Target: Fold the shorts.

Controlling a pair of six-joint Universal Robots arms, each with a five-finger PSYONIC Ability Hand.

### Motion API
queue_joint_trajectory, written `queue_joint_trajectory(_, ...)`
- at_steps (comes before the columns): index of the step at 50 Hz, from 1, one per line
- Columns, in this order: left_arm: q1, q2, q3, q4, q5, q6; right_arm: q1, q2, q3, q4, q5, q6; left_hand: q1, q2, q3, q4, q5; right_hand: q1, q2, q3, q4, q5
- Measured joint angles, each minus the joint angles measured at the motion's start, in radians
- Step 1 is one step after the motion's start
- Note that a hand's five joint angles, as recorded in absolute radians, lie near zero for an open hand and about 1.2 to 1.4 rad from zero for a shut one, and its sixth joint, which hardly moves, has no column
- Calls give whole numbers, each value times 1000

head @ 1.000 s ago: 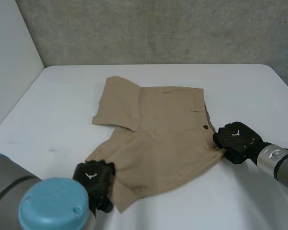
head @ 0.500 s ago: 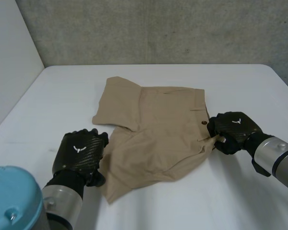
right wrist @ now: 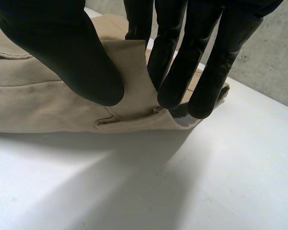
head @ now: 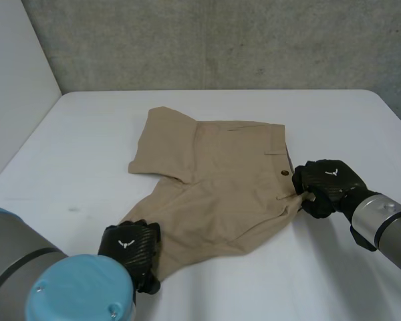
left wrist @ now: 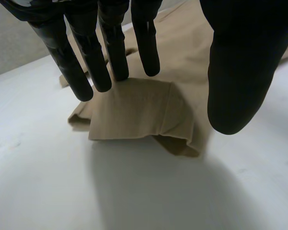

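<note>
One shorts (head: 214,177), two hands; right hand (head: 326,182) pinches the 3 o'clock waistband. Left hand (head: 130,246), fingers straight and apart, has dropped back to the 7 o'clock hem.

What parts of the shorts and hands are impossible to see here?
- Head view: the left hand covers the near leg hem of the shorts.
- Head view: the right hand covers the waistband corner that it pinches.
- Left wrist view: the thumb hides the cloth behind it.
</note>
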Motion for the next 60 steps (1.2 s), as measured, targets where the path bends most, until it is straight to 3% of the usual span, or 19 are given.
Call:
queue_joint_trajectory(10, 5, -59, 19, 27, -33, 1, -1, 0, 8, 0, -1, 0, 51, 47, 48, 49, 45, 0, 0, 0, 0, 0)
queue_joint_trajectory(13, 7, -69, 16, 60, -32, 1, -1, 0, 8, 0, 1, -2, 214, 207, 198, 196, 190, 0, 0, 0, 0, 0)
queue_joint_trajectory(18, 10, -74, 8, 98, -30, 1, -1, 0, 8, 0, 4, -3, 214, 207, 198, 196, 190, 0, 0, 0, 0, 0)
queue_joint_trajectory(19, 13, -75, 5, 109, -29, 1, -1, -1, 8, 0, 5, -4, 451, 446, 443, 445, 439, 0, 0, 0, 0, 0)
queue_joint_trajectory(20, 16, -75, 2, 116, -28, 1, -1, -1, 7, 0, 6, -4, 451, 446, 443, 445, 439, 0, 0, 0, 0, 0)
queue_joint_trajectory(21, 23, -74, -2, 126, -26, 3, -3, -2, 6, 0, 10, -5, 592, 597, 588, 597, 586, 0, 0, 0, 0, 0)
queue_joint_trajectory(27, 55, -6, -22, 126, -13, 17, -10, -21, -3, 4, 21, -6, 601, 664, 661, 673, 618, 0, 0, 0, 0, 0)
queue_joint_trajectory(37, 160, 174, -82, 74, 164, 92, -6, -65, 2, 16, 24, -19, 591, 605, 603, 604, 609, 0, 0, 0, 0, 0)
queue_joint_trajectory(40, 170, 163, -96, 62, 230, 107, 7, -54, 10, 17, 26, -22, 272, 303, 308, 302, 305, 0, 0, 0, 0, 0)
queue_joint_trajectory(43, 162, 141, -95, 58, 251, 109, 11, -50, 11, 17, 26, -22, 254, 275, 279, 271, 273, 0, 0, 0, 0, 0)
queue_joint_trajectory(53, 118, 119, -65, 26, 219, 67, 32, -22, 21, 15, 30, -21, 130, 129, 130, 124, 119, 0, 0, 0, 0, 0)
queue_joint_trajectory(60, 81, 158, -55, -62, 110, -21, 30, -23, 28, 15, 30, -21, 100, 101, 101, 96, 90, 0, 0, 0, 0, 0)
